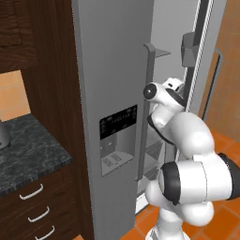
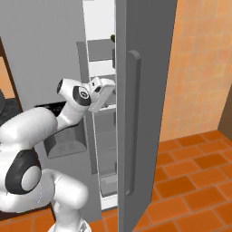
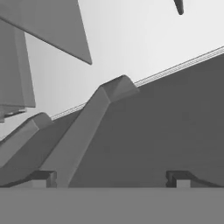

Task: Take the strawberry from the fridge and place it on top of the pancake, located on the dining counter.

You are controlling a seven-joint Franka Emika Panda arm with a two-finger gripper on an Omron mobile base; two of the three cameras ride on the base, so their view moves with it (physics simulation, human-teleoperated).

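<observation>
The gripper (image 3: 111, 178) is standing wide open and holding nothing, its two dark fingertips (image 3: 43, 177) showing at the bottom of the hand view. It is facing the grey inner side of the fridge (image 1: 112, 70) door, whose long ridge is running slantwise above the fingertips. The strawberry cannot be made out, so neither its place nor its long axis can be told.
</observation>
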